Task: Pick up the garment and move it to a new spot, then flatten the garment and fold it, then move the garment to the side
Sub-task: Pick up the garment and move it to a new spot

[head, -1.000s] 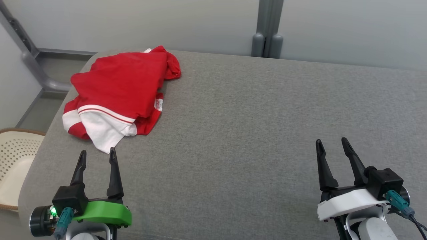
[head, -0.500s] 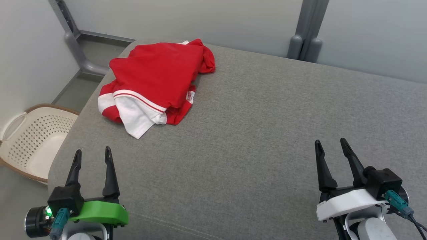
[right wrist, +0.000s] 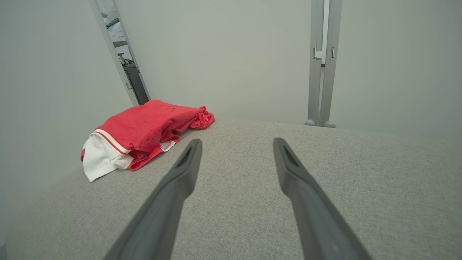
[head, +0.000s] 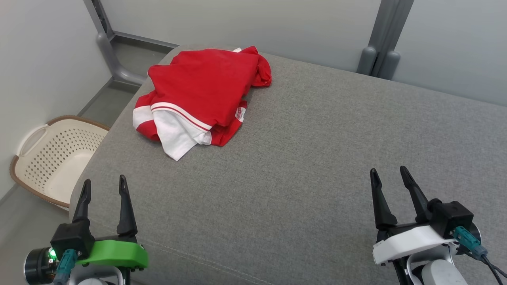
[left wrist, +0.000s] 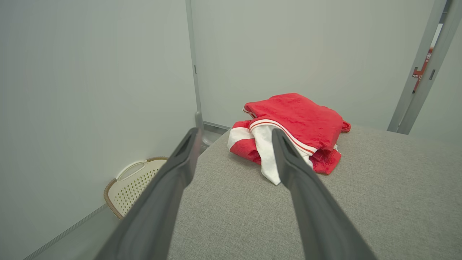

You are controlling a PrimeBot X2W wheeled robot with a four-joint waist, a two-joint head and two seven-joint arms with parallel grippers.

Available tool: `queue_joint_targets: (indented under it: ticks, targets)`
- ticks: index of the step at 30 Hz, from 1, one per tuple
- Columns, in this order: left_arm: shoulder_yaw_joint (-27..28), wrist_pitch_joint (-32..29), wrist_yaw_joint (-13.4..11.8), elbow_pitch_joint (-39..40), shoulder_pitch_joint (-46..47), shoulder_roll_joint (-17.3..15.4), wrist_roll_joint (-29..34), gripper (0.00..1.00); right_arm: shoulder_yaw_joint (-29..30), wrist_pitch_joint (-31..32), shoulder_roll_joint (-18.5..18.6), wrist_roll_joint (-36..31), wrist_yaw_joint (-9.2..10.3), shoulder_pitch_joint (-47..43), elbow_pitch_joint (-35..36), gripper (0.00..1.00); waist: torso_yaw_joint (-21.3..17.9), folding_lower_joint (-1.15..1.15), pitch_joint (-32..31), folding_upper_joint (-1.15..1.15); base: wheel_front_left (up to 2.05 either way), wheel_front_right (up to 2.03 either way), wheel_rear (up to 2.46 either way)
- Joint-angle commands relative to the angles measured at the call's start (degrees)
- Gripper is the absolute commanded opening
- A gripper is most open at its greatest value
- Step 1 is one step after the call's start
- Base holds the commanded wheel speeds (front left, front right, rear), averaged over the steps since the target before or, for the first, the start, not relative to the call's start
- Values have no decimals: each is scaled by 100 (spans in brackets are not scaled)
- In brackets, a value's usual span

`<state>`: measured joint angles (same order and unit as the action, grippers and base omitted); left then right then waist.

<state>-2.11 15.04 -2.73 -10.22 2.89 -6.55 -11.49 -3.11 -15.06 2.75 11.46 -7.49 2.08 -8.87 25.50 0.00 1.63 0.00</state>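
- Red-and-white garment (head: pixel 202 93): crumpled heap, upper left of head frame, on far-left corner of grey cushion (head: pixel 301 158).
- L gripper (head: pixel 104 179): lower left, fingers spread, holding nothing, by cushion's near-left edge, apart from garment.
- R gripper (head: pixel 387 170): lower right, spread too, empty, well apart from garment.
- Cream basket (head: pixel 59 150): left edge, on floor beside cushion.

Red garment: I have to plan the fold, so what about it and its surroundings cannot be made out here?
Garment, head view: sleeves and lower layers hidden under its own bunched folds.
Label, head view: print too small to read.
Basket, head view: right part hidden behind the grey cushion.
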Motion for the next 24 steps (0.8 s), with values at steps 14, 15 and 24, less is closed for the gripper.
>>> queue_joint_targets:
  ticks: [14, 15, 24]
  targets:
    - [47, 14, 76, 168, 609, -70, -50, 100, 36, 20, 25, -259, 0, 279, 37, 100, -539, 0, 486, 0, 0, 0, 0]
    - [65, 14, 86, 188, 724, -81, -54, 100, 42, 30, 27, -299, 0, 305, 58, 100, -600, 0, 565, 0, 0, 0, 0]
    - [344, 13, 197, 148, 2032, -415, -104, 100, 152, 205, 203, -458, 1, 684, 404, 100, -1382, 0, 1476, 0, 0, 0, 0]
